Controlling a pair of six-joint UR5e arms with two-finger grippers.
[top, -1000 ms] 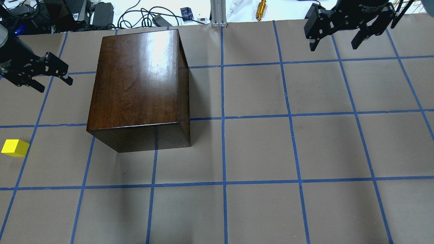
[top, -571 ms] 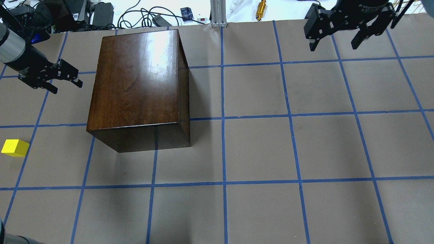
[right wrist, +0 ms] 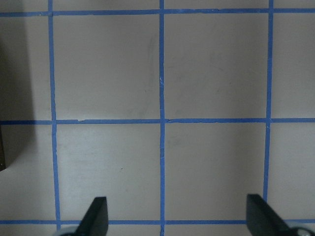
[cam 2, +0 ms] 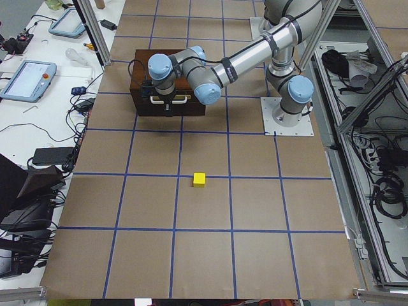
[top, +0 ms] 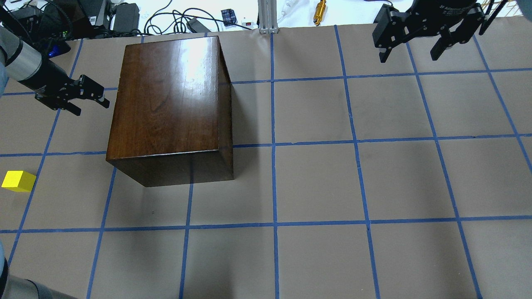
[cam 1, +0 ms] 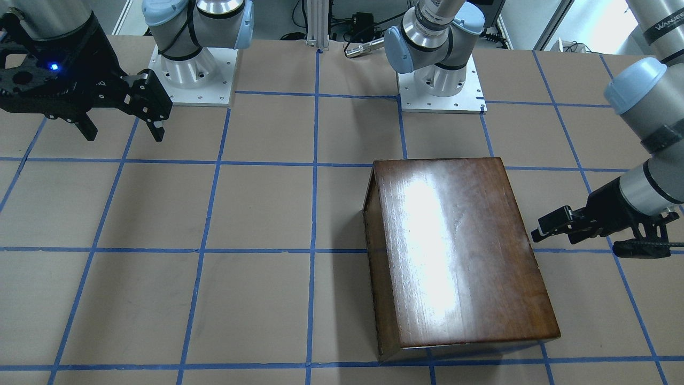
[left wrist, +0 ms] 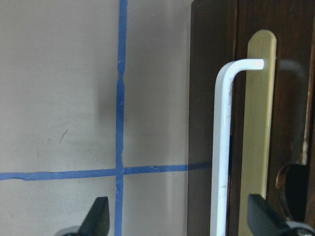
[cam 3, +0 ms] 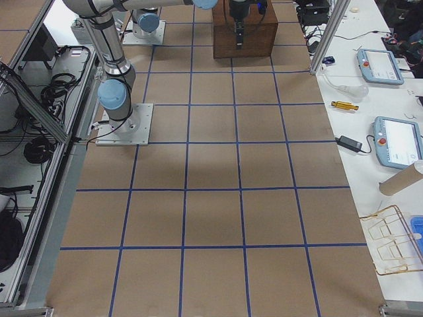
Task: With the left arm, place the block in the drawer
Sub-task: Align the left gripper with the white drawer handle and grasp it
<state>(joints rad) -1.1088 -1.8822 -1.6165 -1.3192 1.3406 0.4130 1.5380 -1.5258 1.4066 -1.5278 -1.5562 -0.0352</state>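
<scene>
The yellow block (top: pixel 18 181) sits on the paper at the top view's left edge, apart from the box; it also shows in the exterior left view (cam 2: pixel 199 180). The dark-brown wooden box (top: pixel 170 104) stands left of centre. Its drawer (left wrist: pixel 285 123) is shut, and its metal pull (left wrist: pixel 221 147) shows close up in the left wrist view. My left gripper (top: pixel 91 106) is open and empty. It is low and points down beside the box's left face (cam 2: pixel 169 102), with the pull between its fingertips (left wrist: pixel 96 219). My right gripper (top: pixel 409 56) is open and empty, high at the far right.
Cables, power bricks and a brass part (top: pixel 320 12) lie beyond the table's far edge. Both arm bases (cam 1: pixel 438 80) are bolted at the robot's side. A side bench with tablets (cam 2: pixel 29 76) runs along the far side. Blue tape marks a grid on the paper.
My left gripper has moved right and slightly nearer, closing in on the box's left face. The block, the box and the right arm have not moved.
</scene>
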